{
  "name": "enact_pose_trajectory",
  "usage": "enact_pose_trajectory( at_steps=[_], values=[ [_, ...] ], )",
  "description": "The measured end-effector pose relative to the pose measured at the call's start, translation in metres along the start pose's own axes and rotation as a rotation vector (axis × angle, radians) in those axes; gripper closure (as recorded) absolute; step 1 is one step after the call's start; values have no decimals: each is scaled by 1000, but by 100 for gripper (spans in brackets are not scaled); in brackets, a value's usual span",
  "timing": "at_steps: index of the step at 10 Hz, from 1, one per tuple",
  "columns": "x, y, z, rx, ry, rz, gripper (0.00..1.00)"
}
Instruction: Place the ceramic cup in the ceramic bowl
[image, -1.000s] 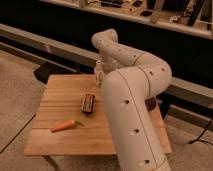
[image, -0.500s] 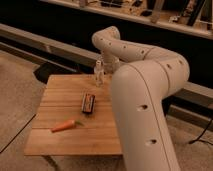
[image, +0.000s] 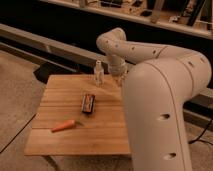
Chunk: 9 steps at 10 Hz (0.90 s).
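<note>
**Jaws closed at the table's back edge, cup and bowl out of sight**

The gripper hangs with its jaws pressed together over the far right part of the wooden table, just under the bent wrist. Whether anything sits between the jaws cannot be told, since the tips are half covered by the arm's own bulk.

Just to the left of the gripper, near the table's back edge, a slim clear bottle stands upright, apart from the fingers. Further forward, near the middle of the tabletop, a flat black box lies on its side. In front of it and to the left, well apart, lies a carrot.

The white arm arches up from the gripper and comes down wide in the foreground, hiding the table's whole right side. Neither the ceramic cup nor the ceramic bowl shows anywhere on the uncovered wood.
</note>
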Motion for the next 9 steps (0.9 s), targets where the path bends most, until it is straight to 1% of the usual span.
enact_pose_trajectory(
  at_steps=[5, 9],
  values=[
    [21, -24, 12, 6, 9, 49, 100],
    [32, -41, 21, 20, 16, 86, 100]
  ],
)
